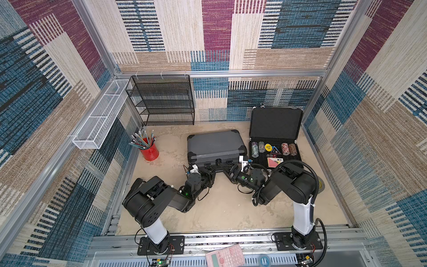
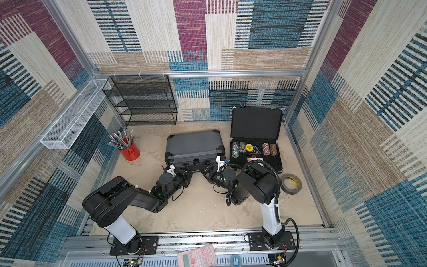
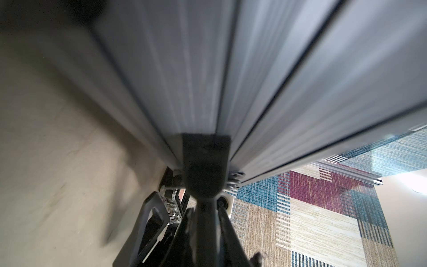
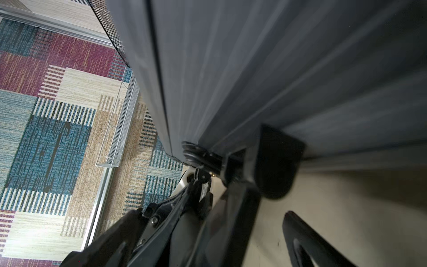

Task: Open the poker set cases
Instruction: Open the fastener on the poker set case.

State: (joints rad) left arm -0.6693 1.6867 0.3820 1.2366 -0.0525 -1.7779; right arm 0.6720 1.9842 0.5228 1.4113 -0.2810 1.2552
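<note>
The grey poker set case [image 1: 215, 144] [image 2: 195, 144] lies closed mid-table, with black corner caps and its handle side facing the arms. The black poker set case [image 1: 276, 126] [image 2: 256, 124] stands open at the right with its lid upright. Chips sit in its foam base [image 1: 273, 150]. My left gripper [image 1: 207, 166] [image 2: 184, 167] [image 3: 205, 148] is nearly shut, its tips at the grey case's front [image 3: 231, 81]. My right gripper [image 1: 227, 166] [image 2: 203, 167] [image 4: 286, 203] is open beside it. One of its fingers [image 4: 277, 161] is near the front of the grey case [image 4: 231, 69].
A red cup of pencils [image 1: 150, 151] stands left of the grey case. A black wire-mesh shelf [image 1: 164, 99] is at the back and a white wire basket [image 1: 101, 115] hangs on the left wall. A tape roll [image 2: 290, 183] lies by the right arm. A pink calculator [image 1: 225, 255] is at the front rail.
</note>
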